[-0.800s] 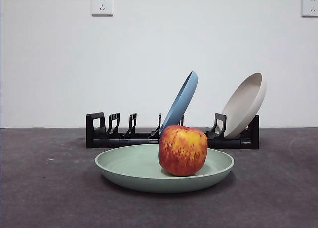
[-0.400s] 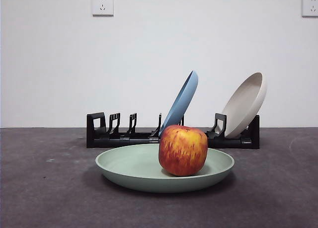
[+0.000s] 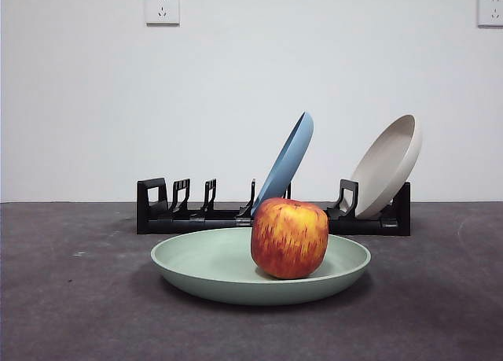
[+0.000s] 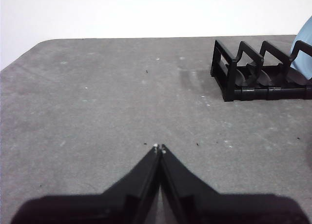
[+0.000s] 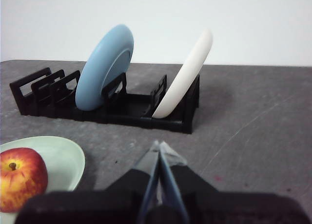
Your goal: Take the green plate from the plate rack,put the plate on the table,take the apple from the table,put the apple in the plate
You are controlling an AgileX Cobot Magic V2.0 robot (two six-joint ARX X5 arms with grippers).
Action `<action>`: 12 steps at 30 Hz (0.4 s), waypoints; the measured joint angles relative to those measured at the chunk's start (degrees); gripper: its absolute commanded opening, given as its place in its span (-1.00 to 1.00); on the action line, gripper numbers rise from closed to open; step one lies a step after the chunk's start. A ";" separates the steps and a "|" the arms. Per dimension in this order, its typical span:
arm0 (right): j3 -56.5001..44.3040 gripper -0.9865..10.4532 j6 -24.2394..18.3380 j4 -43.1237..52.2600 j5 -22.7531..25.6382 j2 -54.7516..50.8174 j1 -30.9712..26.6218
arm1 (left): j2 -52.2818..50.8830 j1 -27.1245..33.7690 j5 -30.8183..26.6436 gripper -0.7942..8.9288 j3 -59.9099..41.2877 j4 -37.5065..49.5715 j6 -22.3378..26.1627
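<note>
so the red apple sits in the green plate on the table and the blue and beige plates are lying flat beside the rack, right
Not quite. The round red-and-yellow apple does sit in the shallow pale sage-green plate on the dark grey table, but the blue plate and beige plate stand tilted in the black plastic rack, as the front view shows.

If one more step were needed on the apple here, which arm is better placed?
Right, probably. The right pincer is shut but has the apple and green plate close beside it; the left pincer faces bare table.

Table [image 3: 71,314] (dark grey): green plate [image 3: 204,270], plate rack [image 3: 196,217].
</note>
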 measured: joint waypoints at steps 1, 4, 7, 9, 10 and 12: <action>-0.52 -0.83 0.50 -0.02 0.00 -0.59 0.00 | 0.00 0.00 0.00 -0.84 0.02 0.02 0.00; -1.51 -0.83 1.57 -1.33 0.00 -1.79 0.00 | 0.00 0.00 0.00 -0.84 0.02 0.00 0.00; -1.99 -0.83 2.05 -3.10 0.00 -2.56 0.00 | 0.00 0.00 -0.02 -0.84 0.02 0.00 0.00; -2.10 -0.83 2.16 -4.96 0.00 -2.60 0.00 | 0.00 0.00 0.00 -0.84 0.02 0.00 0.00; -2.14 -0.83 2.23 -5.77 0.00 -2.60 0.00 | 0.00 0.00 0.00 -0.84 0.00 0.00 0.00; -2.12 -0.83 2.32 -6.14 0.04 -2.60 0.00 | 0.00 0.00 0.00 -0.84 0.00 0.00 0.00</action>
